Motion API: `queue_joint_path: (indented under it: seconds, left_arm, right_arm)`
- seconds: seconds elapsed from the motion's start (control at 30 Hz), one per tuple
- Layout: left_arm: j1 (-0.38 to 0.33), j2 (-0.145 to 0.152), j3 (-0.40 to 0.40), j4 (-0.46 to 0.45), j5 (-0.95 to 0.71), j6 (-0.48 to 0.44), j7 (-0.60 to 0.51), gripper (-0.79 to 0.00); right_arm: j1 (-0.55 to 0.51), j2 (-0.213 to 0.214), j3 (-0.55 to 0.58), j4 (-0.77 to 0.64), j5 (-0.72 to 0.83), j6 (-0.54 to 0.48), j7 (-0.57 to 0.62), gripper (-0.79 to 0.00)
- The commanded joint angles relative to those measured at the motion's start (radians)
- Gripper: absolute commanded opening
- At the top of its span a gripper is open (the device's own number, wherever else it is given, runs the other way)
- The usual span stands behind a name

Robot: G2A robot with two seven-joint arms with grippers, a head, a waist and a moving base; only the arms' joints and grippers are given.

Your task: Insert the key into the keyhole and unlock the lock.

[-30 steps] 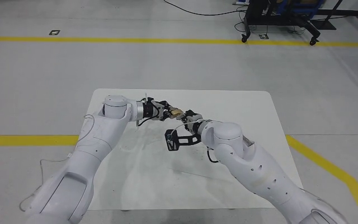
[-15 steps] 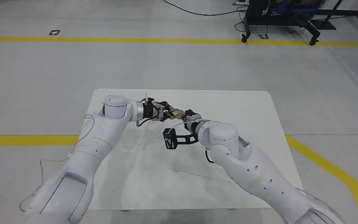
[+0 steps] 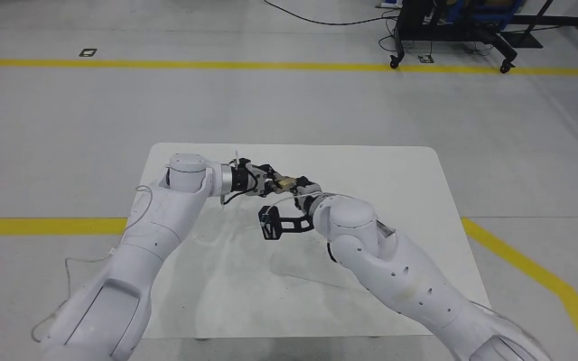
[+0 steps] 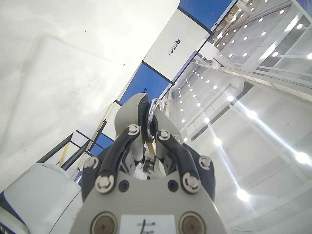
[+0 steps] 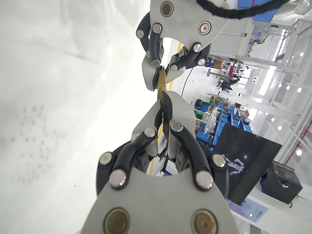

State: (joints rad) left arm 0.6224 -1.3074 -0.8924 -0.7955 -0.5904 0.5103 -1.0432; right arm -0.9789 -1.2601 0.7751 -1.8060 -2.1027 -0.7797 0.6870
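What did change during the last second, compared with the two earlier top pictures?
The right arm and its black wrist bracket swung toward the left arm's side, as if the wrist were rolling. Nothing was taken hold of or let go. The right pincer stayed shut at the padlock. The left pincer still holds the padlock in the same place above the white table.

Left pincer (image 3: 271,183): clamped on the lock (image 3: 285,182), forearm stretched level.
Right pincer (image 5: 163,105): closed, tips right at the lock, elbow bent.
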Motion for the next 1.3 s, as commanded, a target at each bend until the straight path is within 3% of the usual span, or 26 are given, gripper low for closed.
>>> queue_joint_path:
  seconds: [0.0, 0.3, 0.33, 0.37, 0.43, 0.5, 0.93, 0.97, 1.0, 1.03, 1.07, 1.1, 1.17, 1.27]
  left_arm:
    - [0.0, 0.0, 0.0, -0.001, 0.002, 0.003, -0.003, -0.785]
    - [0.001, 0.001, 0.001, -0.003, 0.006, 0.007, -0.01, -0.785]
    - [0.001, 0.001, 0.001, -0.003, 0.007, 0.007, -0.011, -0.785]
    - [0.001, 0.001, 0.001, -0.003, 0.008, 0.008, -0.01, -0.785]
    - [0.001, 0.001, 0.001, -0.003, 0.007, 0.008, -0.009, -0.785]
    - [0.001, 0.001, 0.0, 0.0, 0.007, 0.009, -0.005, -0.785]
    - [0.002, -0.001, -0.006, 0.006, 0.002, 0.012, 0.019, -0.785]
    - [0.002, -0.001, -0.006, 0.007, 0.002, 0.013, 0.02, -0.785]
    - [0.002, -0.001, -0.007, 0.008, 0.0, 0.013, 0.021, -0.785]
    - [0.002, -0.001, -0.009, 0.01, -0.003, 0.013, 0.021, -0.785]
    - [0.002, -0.001, -0.01, 0.011, -0.005, 0.013, 0.022, -0.785]
    - [0.001, -0.001, -0.011, 0.012, -0.006, 0.012, 0.022, -0.785]
    - [0.002, -0.001, -0.012, 0.012, -0.008, 0.007, 0.02, -0.785]
    - [0.004, -0.002, -0.017, 0.003, -0.014, -0.031, 0.01, -0.785]
  right_arm:
    - [0.004, -0.004, -0.001, 0.003, 0.005, 0.001, 0.008, -0.785]
    - [0.017, -0.021, 0.006, 0.026, 0.048, -0.028, 0.033, -0.785]
    - [0.019, -0.022, 0.009, 0.028, 0.054, -0.031, 0.034, -0.539]
    - [0.021, -0.023, 0.011, 0.029, 0.056, -0.034, 0.035, -0.419]
    - [0.02, -0.024, 0.017, 0.025, 0.064, -0.042, 0.03, -0.252]
    - [0.016, -0.024, 0.029, 0.02, 0.075, -0.049, 0.017, -0.175]
    - [-0.058, 0.002, 0.149, -0.053, 0.117, -0.109, -0.088, -0.139]
    - [-0.068, 0.006, 0.167, -0.059, 0.139, -0.118, -0.117, -0.123]
    - [-0.078, 0.01, 0.192, -0.063, 0.169, -0.132, -0.154, -0.052]
    - [-0.088, 0.016, 0.226, -0.064, 0.211, -0.152, -0.204, -0.049]
    - [-0.098, 0.022, 0.261, -0.064, 0.249, -0.178, -0.256, -0.305]
    - [-0.106, 0.03, 0.299, -0.06, 0.278, -0.208, -0.306, -0.437]
    - [-0.131, 0.045, 0.368, -0.043, 0.338, -0.233, -0.403, -0.785]
    - [-0.16, 0.074, 0.414, -0.006, 0.387, -0.233, -0.552, -0.785]
